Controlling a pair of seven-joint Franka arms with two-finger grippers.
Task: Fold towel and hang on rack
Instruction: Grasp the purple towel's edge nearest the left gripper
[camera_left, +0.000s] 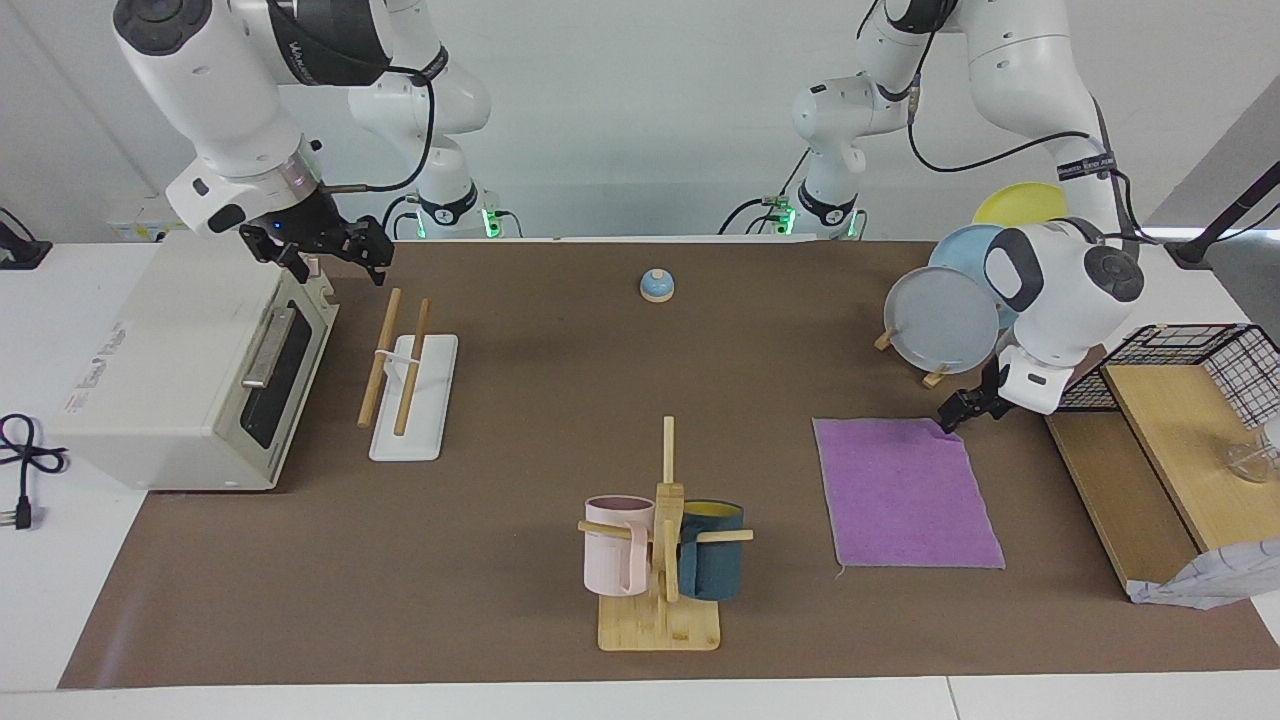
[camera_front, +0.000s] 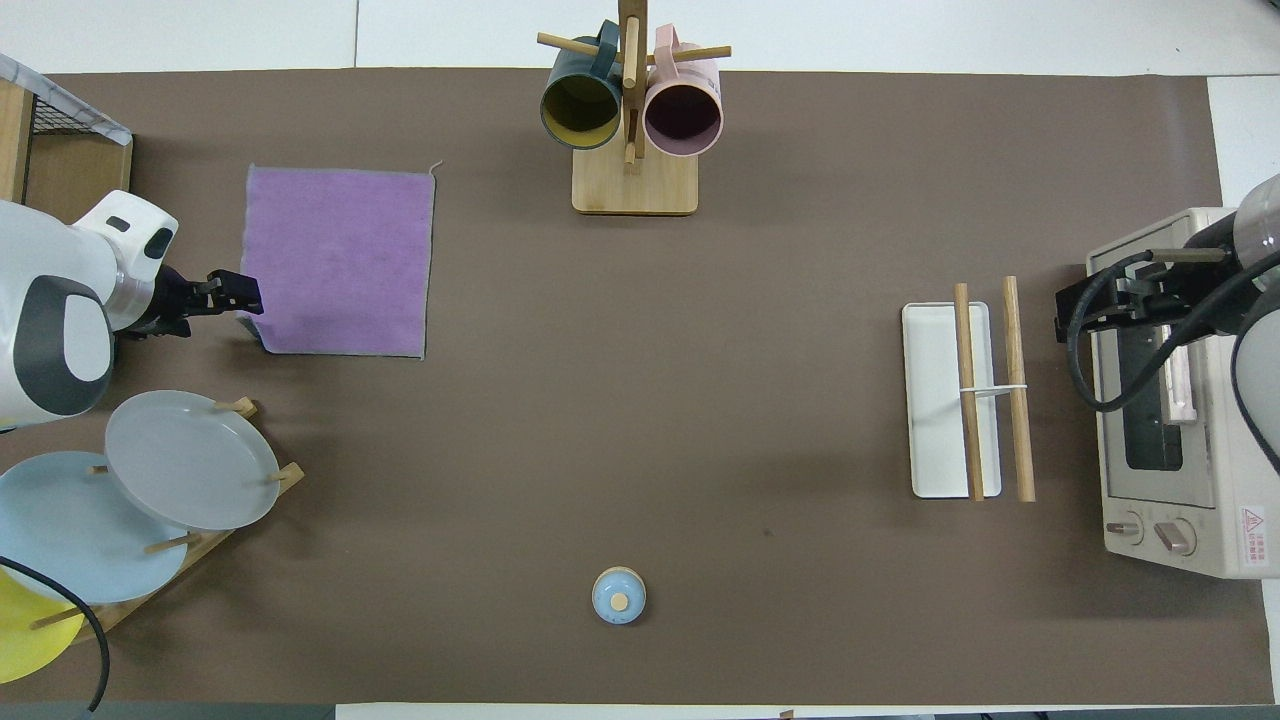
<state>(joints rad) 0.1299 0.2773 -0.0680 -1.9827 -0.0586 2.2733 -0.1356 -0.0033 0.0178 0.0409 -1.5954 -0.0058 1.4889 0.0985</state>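
Observation:
The towel lies flat with its purple face up, toward the left arm's end of the table, and its corner nearest that arm is curled over. My left gripper is low at that curled corner, open, holding nothing. The rack, two wooden bars on a white base, stands toward the right arm's end. My right gripper waits open and empty in the air between the rack and the toaster oven.
A toaster oven stands beside the rack. A mug tree with two mugs is farthest from the robots. Plates on a stand and a wooden shelf flank the left arm. A small blue bell sits near the robots.

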